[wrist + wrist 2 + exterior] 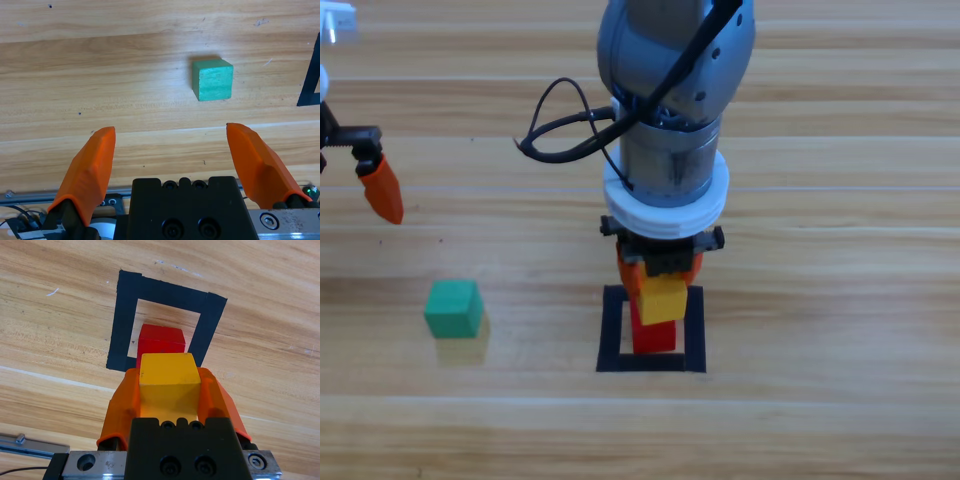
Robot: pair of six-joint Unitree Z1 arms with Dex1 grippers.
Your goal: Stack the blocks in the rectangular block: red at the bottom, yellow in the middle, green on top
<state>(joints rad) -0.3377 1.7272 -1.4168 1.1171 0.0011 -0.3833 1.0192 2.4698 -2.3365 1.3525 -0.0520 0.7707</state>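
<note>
The red cube [654, 336] [161, 341] rests inside the black tape outline [611, 330] [121, 320]. Right above it hangs the yellow cube [662, 299] [166, 371], held between the jaws of my right gripper [660, 272] [167, 390], which is shut on it; whether yellow touches red I cannot tell. The teal-green cube [454, 308] [212, 80] lies on the wood to the left of the outline. My left gripper [382, 190] [172, 150] waits open at the left edge, the green cube ahead of its jaws and apart from them.
A black cable [560, 125] loops off the right arm above the outline. A white object [338, 22] shows at the top left corner. A corner of the tape outline [311, 82] shows at the right edge of the left wrist view.
</note>
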